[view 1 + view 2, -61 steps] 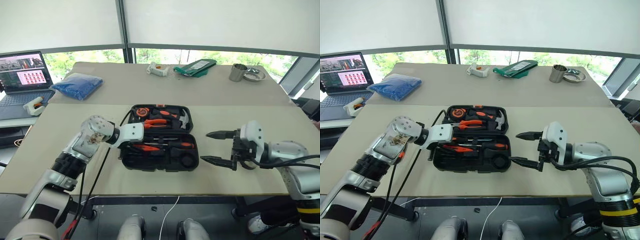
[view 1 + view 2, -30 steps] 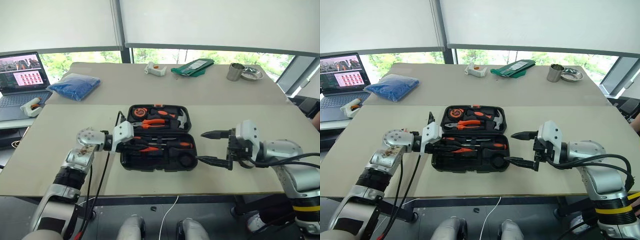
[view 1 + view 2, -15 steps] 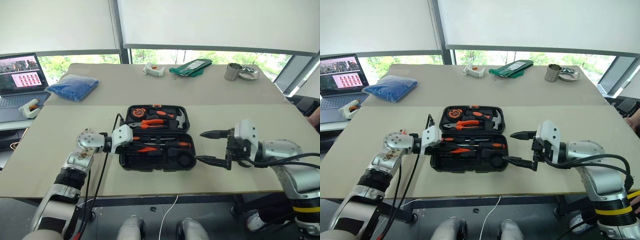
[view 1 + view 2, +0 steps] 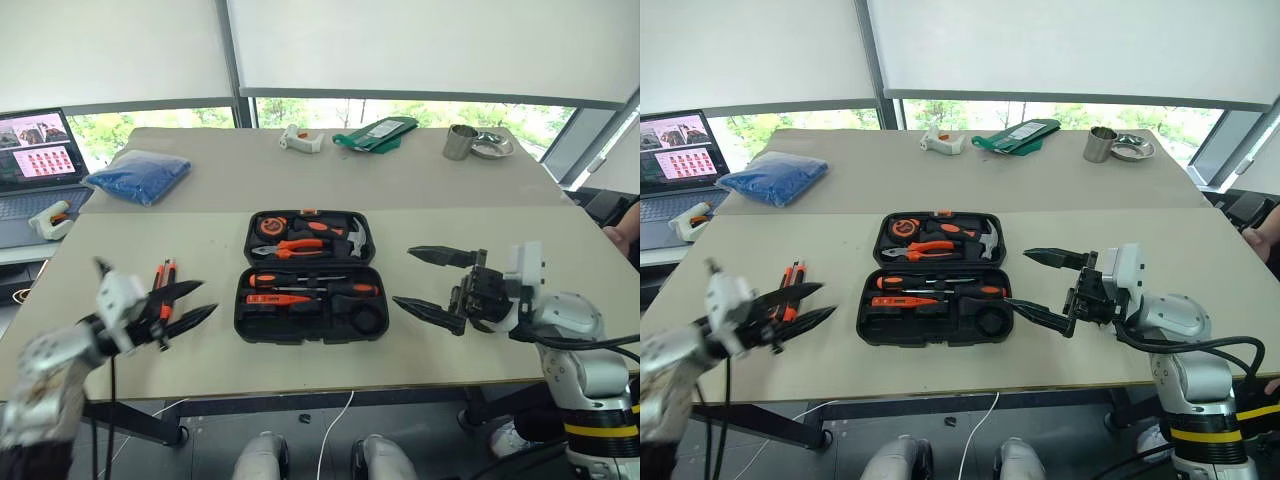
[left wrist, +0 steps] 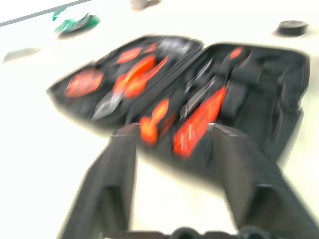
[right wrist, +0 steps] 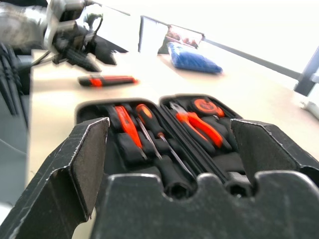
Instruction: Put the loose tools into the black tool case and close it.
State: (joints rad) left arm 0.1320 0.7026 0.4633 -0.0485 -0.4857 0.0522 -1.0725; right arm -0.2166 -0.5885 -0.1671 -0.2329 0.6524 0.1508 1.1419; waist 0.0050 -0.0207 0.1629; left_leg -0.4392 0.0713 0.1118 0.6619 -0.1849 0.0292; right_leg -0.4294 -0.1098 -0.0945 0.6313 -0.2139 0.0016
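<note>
The left pincer (image 4: 185, 303) gapes empty over the desk's (image 4: 330, 355) near left, beside an orange-and-black utility knife (image 4: 162, 279). The right pincer (image 4: 425, 280) spreads wide, empty, right of the open black tool case (image 4: 308, 277), where screwdrivers (image 4: 300, 281) lie.

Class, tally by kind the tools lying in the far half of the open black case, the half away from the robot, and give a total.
Tape measure: 1
Pliers: 1
Hammer: 1
Total: 3
</note>
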